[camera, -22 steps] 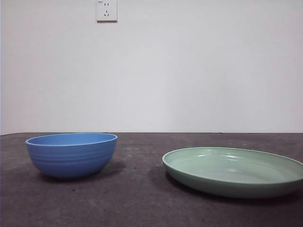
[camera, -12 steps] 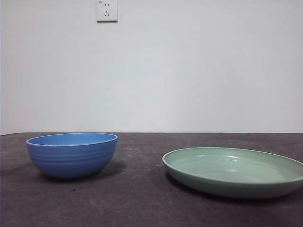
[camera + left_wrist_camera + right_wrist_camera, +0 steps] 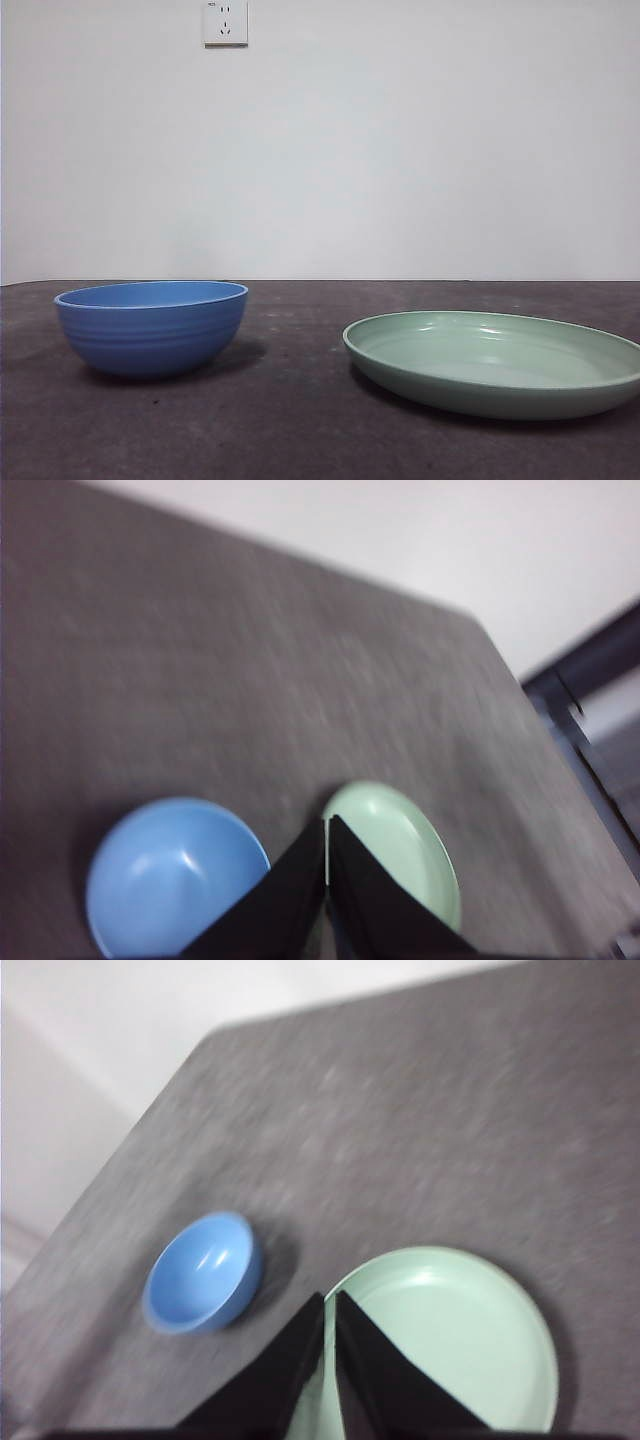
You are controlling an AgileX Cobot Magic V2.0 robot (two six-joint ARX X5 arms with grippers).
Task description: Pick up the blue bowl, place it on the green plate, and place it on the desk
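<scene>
So nothing's been grabbed yet; the blue bowl sits upright on the desk, and the green plate sits beside it with a clear strip of bare tabletop between them, not touching.

Both arms are up high looking down; neither shows in the front view. The left gripper has its jaws pressed together with just a sliver of light between them, holding nothing; the right gripper is the same, closed up and empty.

What matters for the pick, I'd say, is which arm is closer to the bowl; from the left wrist view the bowl looks big and sits right beside that gripper's tip, with the plate on the other side; from the right wrist view the bowl is smaller and off to the side, while the plate lies right under the jaws. So the left arm looks like the natural one to go for the bowl; it'd have to open up first, then drop onto the rim. A bowl is round, so there's no long axis to line up with.
</scene>
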